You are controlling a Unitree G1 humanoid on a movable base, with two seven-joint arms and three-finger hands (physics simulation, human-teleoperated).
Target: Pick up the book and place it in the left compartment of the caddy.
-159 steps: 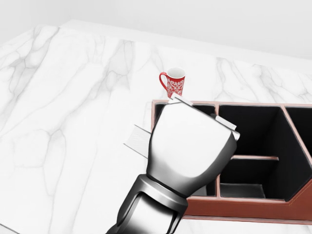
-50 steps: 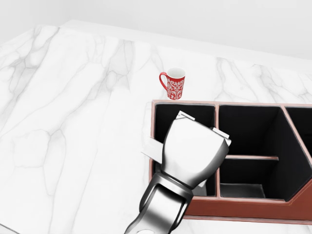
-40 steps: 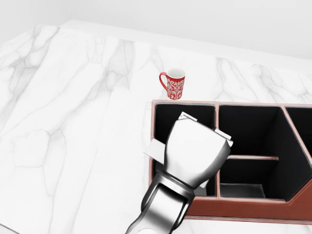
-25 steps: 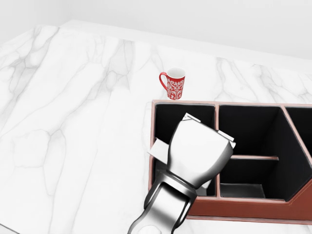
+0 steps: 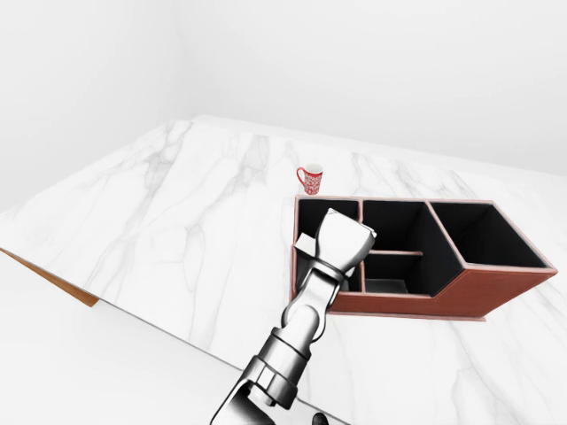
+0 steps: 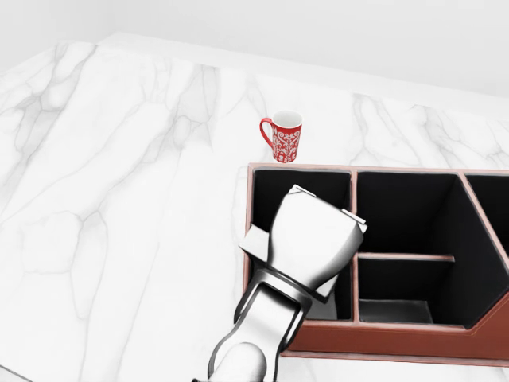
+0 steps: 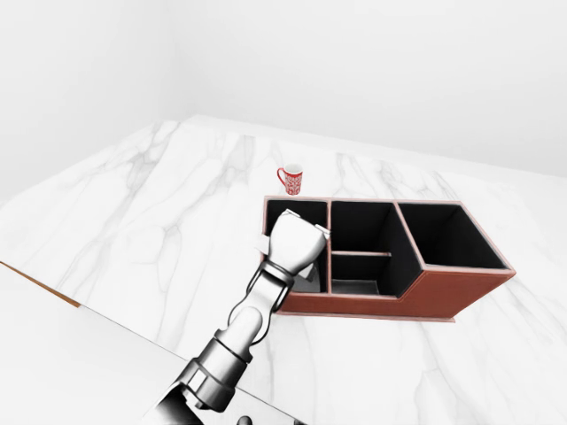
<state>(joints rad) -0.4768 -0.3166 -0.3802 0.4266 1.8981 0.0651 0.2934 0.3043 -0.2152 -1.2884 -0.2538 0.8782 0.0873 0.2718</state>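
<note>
Over left compartment: robot hand (image 6: 316, 239), fingers hidden, grip cannot be told.
Book (image 6: 256, 240): hidden from view; long axis unclear.
Caddy (image 5: 425, 303): other compartments look empty.
Desk (image 6: 119, 199): mug (image 6: 283, 136) beyond caddy.

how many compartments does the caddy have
4 visible in the caddy: a long left one under the left hand, a middle pair split by a low divider, and an angled right one. The hand hides part of the left one.
</note>
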